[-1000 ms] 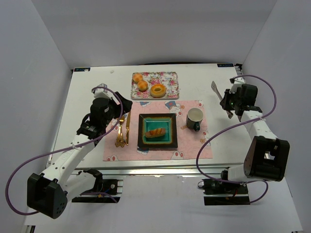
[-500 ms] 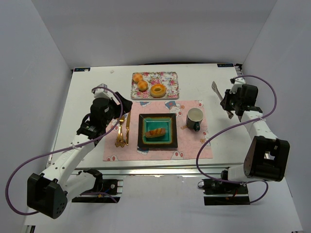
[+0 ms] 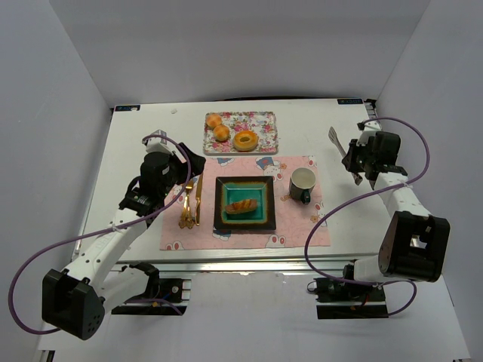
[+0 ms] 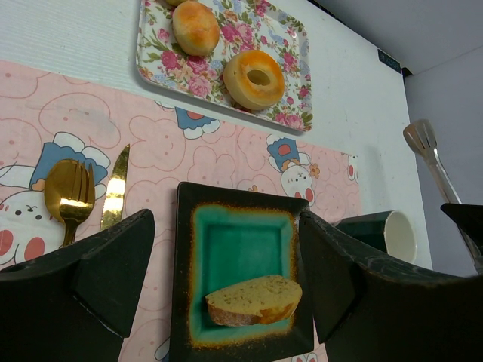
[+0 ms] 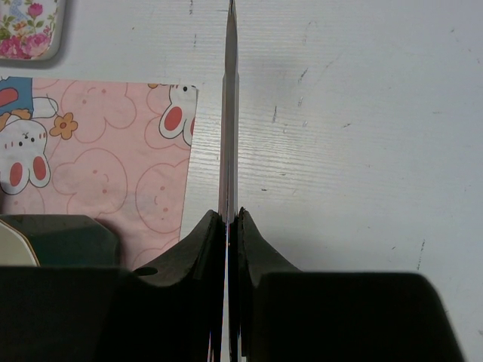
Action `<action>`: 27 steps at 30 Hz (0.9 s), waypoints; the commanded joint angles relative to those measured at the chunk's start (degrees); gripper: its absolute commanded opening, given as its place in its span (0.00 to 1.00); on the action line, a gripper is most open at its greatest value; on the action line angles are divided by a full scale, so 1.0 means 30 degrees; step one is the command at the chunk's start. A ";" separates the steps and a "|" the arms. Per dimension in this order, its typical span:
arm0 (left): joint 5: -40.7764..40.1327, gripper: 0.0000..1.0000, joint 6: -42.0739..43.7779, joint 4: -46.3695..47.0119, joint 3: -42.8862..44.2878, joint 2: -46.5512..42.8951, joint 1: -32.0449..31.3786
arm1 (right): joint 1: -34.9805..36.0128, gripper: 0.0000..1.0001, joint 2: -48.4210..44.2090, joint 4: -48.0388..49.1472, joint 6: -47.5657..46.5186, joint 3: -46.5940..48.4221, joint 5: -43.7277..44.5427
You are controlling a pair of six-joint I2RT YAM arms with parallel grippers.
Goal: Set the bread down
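Since the bread [image 4: 254, 299] lies flat on the teal plate [image 4: 183, 264], toward its near edge, placing looks done. Left gripper [image 4: 226, 222] is spread wide and empty, poised on the cutlery side. Right gripper [image 5: 228, 219] pinches thin metal tongs [image 5: 229, 113]. Advice: raise the left arm straight up, avoiding fork [image 4: 68, 192] and knife [image 4: 115, 192].

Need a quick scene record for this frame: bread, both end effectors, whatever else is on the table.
bread: lying on the teal plate, nothing gripping it
left end effector: open, empty, left of the plate
right end effector: shut on a metal utensil, over the table right of the mug
floral tray: two buns, one doughnut
cutlery: gold fork and knife, left of the plate
task state: bread looks placed
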 commanded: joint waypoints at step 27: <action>0.0023 0.87 -0.0079 0.0278 0.0395 -0.0179 0.0112 | -0.0142 0.11 0.2963 0.2612 -0.2442 -0.1977 0.1669</action>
